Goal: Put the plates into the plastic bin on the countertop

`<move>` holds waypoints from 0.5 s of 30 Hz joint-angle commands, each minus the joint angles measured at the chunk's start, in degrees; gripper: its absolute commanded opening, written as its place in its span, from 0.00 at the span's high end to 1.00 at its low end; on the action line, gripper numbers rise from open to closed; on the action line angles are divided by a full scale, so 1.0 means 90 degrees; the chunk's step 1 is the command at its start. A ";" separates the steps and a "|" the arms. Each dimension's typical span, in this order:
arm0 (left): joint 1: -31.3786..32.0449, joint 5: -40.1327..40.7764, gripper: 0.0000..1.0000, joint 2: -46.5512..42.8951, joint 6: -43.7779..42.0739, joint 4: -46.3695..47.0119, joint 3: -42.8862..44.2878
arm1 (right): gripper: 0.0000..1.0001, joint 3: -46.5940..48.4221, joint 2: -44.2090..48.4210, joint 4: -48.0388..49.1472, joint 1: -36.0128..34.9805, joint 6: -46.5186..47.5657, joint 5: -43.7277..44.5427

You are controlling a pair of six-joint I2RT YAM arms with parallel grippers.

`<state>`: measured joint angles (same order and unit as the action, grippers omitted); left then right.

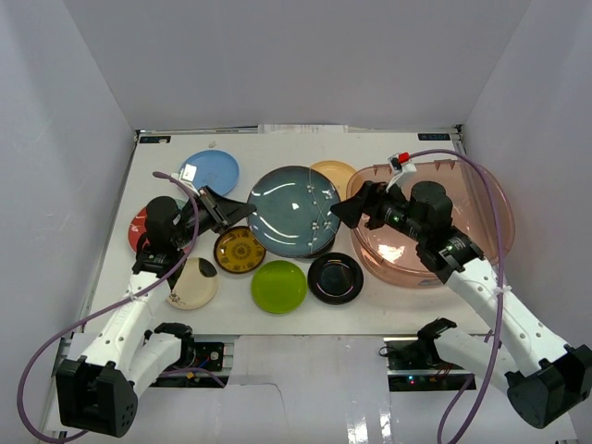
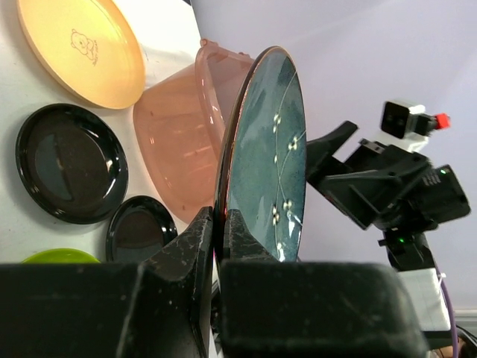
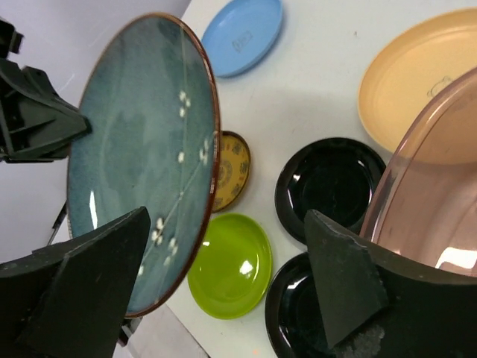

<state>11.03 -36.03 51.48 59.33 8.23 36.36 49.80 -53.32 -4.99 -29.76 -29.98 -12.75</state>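
Note:
My left gripper (image 1: 231,215) is shut on the left rim of a large dark teal plate (image 1: 294,211) and holds it above the countertop (image 1: 388,153). In the left wrist view the fingers (image 2: 195,242) pinch that plate (image 2: 264,149) edge-on. My right gripper (image 1: 344,211) is open at the plate's right rim. In the right wrist view the gripper (image 3: 223,276) is empty and the teal plate (image 3: 141,149) is close to its left finger. The plastic bin (image 1: 444,242) stands at the right, behind the right gripper, and shows no plates inside.
On the countertop lie a light blue plate (image 1: 209,172), an orange-yellow plate (image 1: 335,173), a yellow-brown patterned plate (image 1: 240,250), a lime green plate (image 1: 278,286), a black plate (image 1: 335,277), a cream plate (image 1: 192,283) and a red-and-teal plate (image 1: 137,229) partly under my left arm. White walls enclose the sides.

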 commanded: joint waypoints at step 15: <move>0.0269 -0.1132 0.82 -0.0046 0.0001 0.0815 0.0325 | 0.92 0.0091 -0.0453 0.1083 -0.0024 -0.0751 -0.0625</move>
<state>12.86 -40.18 53.32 57.76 9.43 36.32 48.03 -58.00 3.46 -29.41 -38.15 -18.59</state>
